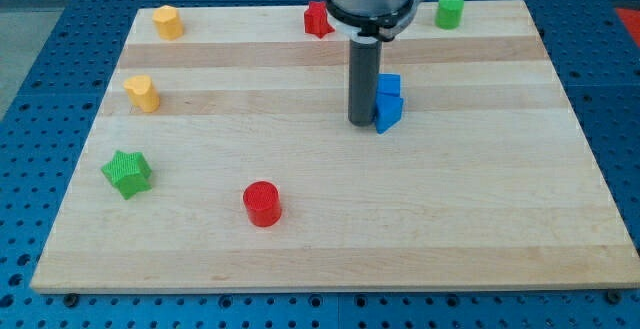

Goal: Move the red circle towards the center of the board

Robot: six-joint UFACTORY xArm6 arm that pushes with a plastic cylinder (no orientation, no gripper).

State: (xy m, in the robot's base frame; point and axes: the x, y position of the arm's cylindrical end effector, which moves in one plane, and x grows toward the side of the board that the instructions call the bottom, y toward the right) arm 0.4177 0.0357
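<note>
The red circle stands on the wooden board at the view's lower left of centre. My tip is on the board near the centre, well up and to the right of the red circle. The tip sits just left of two blue blocks that stand close together, one behind the other. The rod rises from the tip to the arm's grey head at the view's top.
A red star lies at the top centre. A green cylinder is at the top right. A yellow block is at the top left, a yellow heart-like block at the left. A green star is at the lower left.
</note>
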